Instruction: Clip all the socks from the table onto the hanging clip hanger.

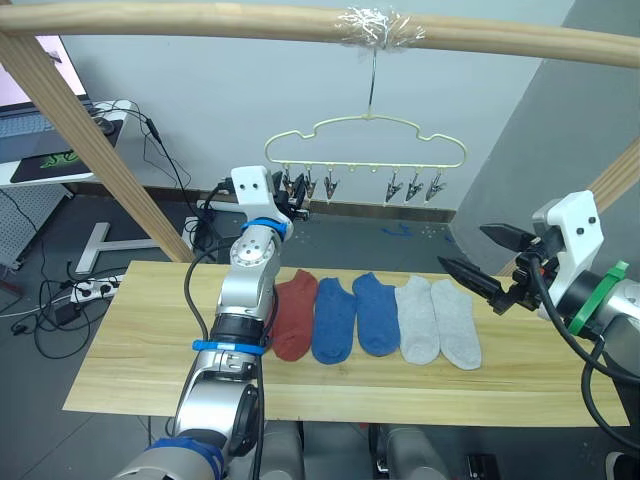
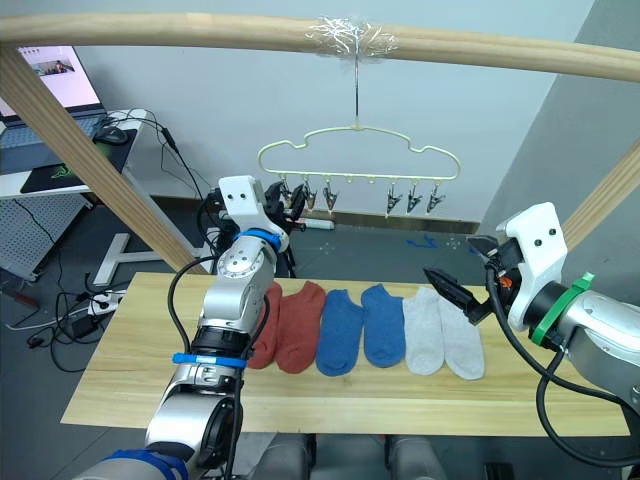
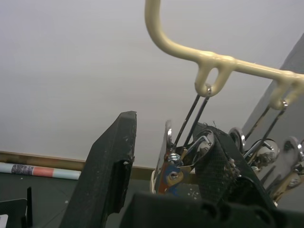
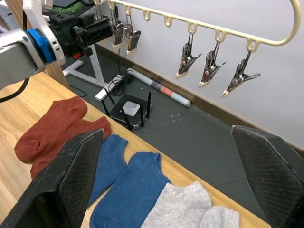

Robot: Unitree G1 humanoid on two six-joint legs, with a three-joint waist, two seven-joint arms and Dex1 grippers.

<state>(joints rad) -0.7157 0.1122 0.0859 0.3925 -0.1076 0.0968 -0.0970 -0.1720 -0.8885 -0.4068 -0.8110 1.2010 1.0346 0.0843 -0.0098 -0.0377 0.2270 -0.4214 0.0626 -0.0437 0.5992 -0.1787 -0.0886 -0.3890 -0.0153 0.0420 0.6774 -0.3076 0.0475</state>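
1. Lying flat in a row on the pale wood plank surface (image 1: 130,340), the soft knit ankle socks (image 1: 378,316), rust-red, blue and light grey, are all unclipped; the whole task remains.
2. At twelve o'clock above them hangs the thin yellow-green wire clip hanger (image 1: 366,140), its silver clips empty.
3. Left tool (image 3: 166,180) straddles one clip, fingers part open.
4. Right tool (image 1: 478,262), at three o'clock, gapes wide, empty.

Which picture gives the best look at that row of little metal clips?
The right wrist view: the clips hang close and clearly along the clip hanger. Both eye views show the row small and far off. The left wrist view shows a few clips from below, partly behind the left tool.
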